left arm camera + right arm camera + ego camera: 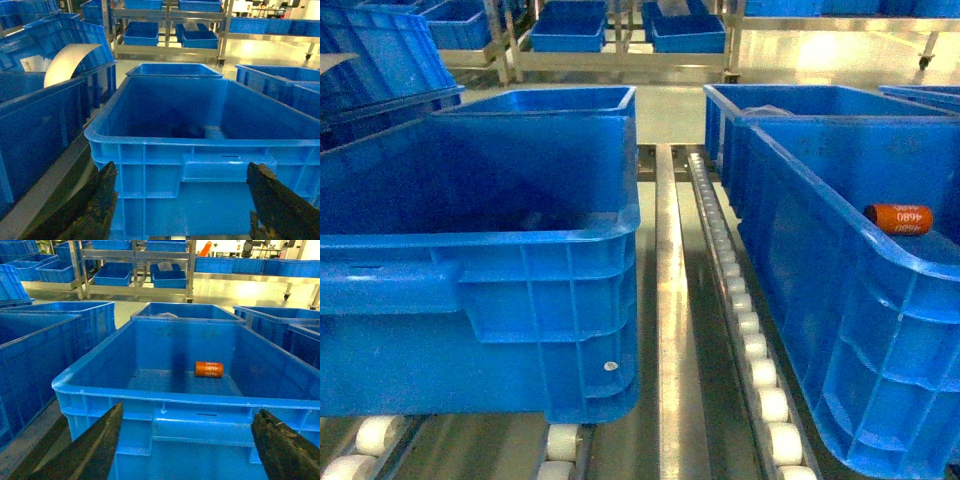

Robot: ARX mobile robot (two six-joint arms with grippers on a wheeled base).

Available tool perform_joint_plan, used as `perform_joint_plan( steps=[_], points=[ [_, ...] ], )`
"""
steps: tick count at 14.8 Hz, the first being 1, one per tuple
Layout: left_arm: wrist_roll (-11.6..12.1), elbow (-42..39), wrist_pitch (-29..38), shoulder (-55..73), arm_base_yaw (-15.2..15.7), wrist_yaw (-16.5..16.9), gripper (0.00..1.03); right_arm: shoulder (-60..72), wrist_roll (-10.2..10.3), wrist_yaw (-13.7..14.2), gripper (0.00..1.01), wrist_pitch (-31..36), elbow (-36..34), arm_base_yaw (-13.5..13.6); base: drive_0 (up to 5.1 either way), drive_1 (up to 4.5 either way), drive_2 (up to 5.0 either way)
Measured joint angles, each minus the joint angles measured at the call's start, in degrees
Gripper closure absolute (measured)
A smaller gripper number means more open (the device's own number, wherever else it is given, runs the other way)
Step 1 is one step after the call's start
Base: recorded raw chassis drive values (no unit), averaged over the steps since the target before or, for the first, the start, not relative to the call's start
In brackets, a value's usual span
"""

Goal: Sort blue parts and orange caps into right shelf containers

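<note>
Spreading wide at the bottom of each wrist view, the dark fingers of both hands frame a crate's near wall: the left hand (182,210) is released and holds nothing, and so is the right hand (187,447). Just past the left hand stands the left crate (150,137), deep and dim inside; I cannot tell whether anything lies on its floor. Just past the right hand stands the right crate (90,371), and one orange cap (208,369) lies on its side on the crate floor, toward the far right, white digits showing.

From the head view, both crates sit on the shelf (667,300), a shiny flat rail and a row of white rollers (745,320) running between them. The same cap (899,218) shows over the right crate's rim (840,205). Behind each near crate stands another blue crate, touching or nearly so. Farther off, across a pale floor, steel racks (132,260) carry more blue crates.
</note>
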Motion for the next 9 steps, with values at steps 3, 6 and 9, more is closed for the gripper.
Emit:
perform_joint_plan(
  steps=[3, 6, 9],
  points=[
    [0.09, 0.00, 0.00, 0.00, 0.00, 0.00, 0.03, 0.00, 0.04, 0.00, 0.02, 0.00, 0.00, 0.00, 0.0, 0.00, 0.0],
    [0.07, 0.00, 0.00, 0.00, 0.00, 0.00, 0.05, 0.00, 0.02, 0.00, 0.03, 0.00, 0.00, 0.00, 0.0, 0.00, 0.0],
    [0.07, 0.00, 0.00, 0.00, 0.00, 0.00, 0.05, 0.00, 0.02, 0.00, 0.03, 0.00, 0.00, 0.00, 0.0, 0.00, 0.0]
  ],
)
